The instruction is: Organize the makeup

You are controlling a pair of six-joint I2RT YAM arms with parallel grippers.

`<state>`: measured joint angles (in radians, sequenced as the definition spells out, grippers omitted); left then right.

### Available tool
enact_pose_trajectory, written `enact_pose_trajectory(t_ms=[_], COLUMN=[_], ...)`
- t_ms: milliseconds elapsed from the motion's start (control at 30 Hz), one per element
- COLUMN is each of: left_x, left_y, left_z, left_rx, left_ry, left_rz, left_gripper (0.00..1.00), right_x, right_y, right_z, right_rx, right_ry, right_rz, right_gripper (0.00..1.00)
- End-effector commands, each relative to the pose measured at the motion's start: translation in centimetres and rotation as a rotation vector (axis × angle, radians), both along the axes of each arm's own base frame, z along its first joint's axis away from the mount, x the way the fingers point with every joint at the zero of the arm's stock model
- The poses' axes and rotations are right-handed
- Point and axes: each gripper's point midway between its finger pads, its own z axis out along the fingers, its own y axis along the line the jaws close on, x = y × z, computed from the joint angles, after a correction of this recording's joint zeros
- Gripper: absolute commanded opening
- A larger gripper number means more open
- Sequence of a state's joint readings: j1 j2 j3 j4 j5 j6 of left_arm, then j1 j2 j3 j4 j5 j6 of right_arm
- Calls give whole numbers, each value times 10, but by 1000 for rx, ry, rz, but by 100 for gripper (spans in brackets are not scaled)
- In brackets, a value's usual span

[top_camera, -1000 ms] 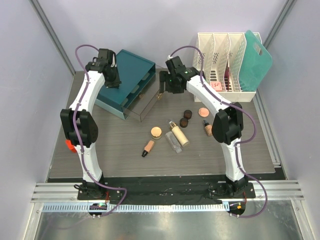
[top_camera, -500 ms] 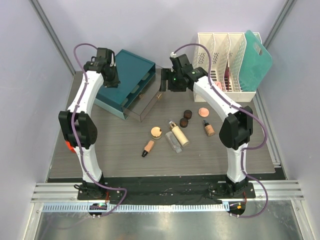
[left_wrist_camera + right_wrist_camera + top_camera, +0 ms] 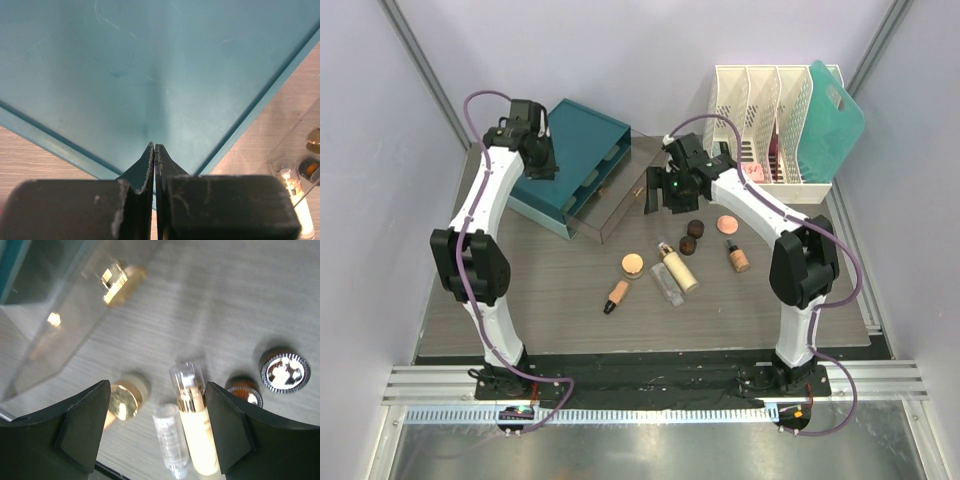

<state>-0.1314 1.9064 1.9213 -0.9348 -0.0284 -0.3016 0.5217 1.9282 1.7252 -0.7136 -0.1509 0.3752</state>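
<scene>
The right gripper [image 3: 156, 390] hangs with its jaws spread wide and nothing between them, just off the front corner of the clear drawer [image 3: 610, 205] that is pulled out of the teal drawer box [image 3: 582, 150]. Below it the makeup lies loose on the worktop [image 3: 520, 290], all on the near side of that box: a cream bottle [image 3: 196, 435] under the right-hand finger, a clear bottle [image 3: 171, 440] touching its side, a gold-lidded jar [image 3: 125, 400] and two dark jars [image 3: 282, 371]. The left gripper [image 3: 154, 150] is closed tip to tip on nothing, pointing at the box's top; it may be steadying it, but contact is not clear. This looks like the approach to a pick. The next move calls for lowering squarely across the cream bottle's narrow body without nudging the clear one. The right wrist view shows the drawer's gold knob [image 3: 117, 277]. The overhead view shows the peach compact [image 3: 726, 222] and two tan bottles [image 3: 616, 295] farther from the box.
</scene>
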Motion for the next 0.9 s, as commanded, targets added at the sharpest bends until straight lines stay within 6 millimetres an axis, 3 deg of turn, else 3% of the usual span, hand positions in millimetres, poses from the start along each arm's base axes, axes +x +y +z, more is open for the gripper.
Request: enact_pose_trajectory(t_ms=[0, 167, 333, 633, 767, 867], left_x=[-9, -13, -14, -16, -16, -16], left_y=[0, 0, 0, 1, 1, 1], left_z=[17, 9, -2, -5, -7, -8], left_rx=[-4, -3, -2, 2, 3, 4], left_ry=[-40, -20, 3, 13, 18, 19], left_rz=[-33, -36, -31, -35, -36, -37], left_gripper=[0, 0, 0, 0, 0, 0], right_x=[-20, -40, -57, -58, -54, -55], right_y=[-5, -12, -3, -15, -29, -28], right_z=[8, -16, -47, -83, -101, -112], right_rx=[22, -76, -150, -257, -348, -359], right_ry=[9, 30, 70, 116, 134, 153], right_rz=[14, 77, 137, 108, 71, 82], right_gripper=[81, 79, 77, 67, 67, 66])
